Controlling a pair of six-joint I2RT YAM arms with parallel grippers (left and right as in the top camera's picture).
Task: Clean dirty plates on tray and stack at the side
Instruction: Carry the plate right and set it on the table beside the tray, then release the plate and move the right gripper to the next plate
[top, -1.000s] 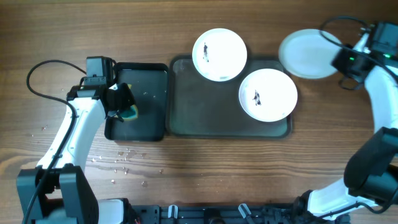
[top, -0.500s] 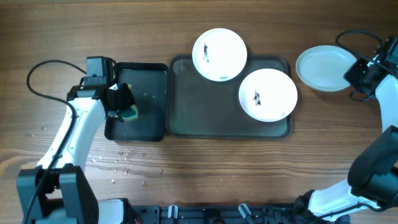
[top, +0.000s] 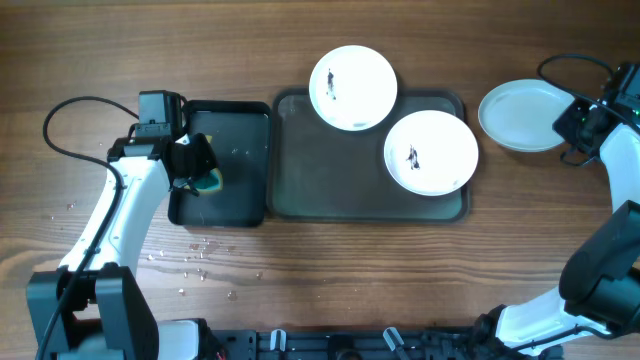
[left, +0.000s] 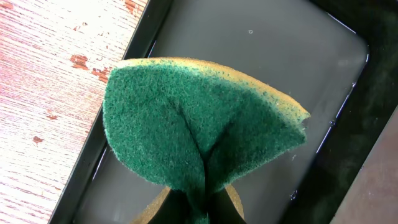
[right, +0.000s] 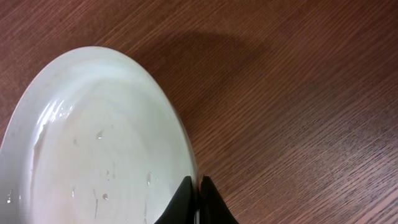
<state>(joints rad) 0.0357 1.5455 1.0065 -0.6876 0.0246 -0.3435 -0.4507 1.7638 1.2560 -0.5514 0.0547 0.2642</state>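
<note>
Right wrist, right gripper (right: 197, 184): fingers nearly pressed together, pinching the rim of a wet white plate (right: 93, 143) that spreads left of them over the wooden table (right: 298, 93).
Left wrist, left gripper (top: 198, 168): fingers mostly hidden, clamped on a green sponge (left: 199, 130) that is folded by the squeeze.
Beyond the sponge: small black tray (left: 280, 56), wet.
Overhead, between the grippers: grey tray (top: 330, 190), with one smudged plate (top: 431, 152) on it and a second smudged plate (top: 353, 87) overlapping its far rim.
</note>
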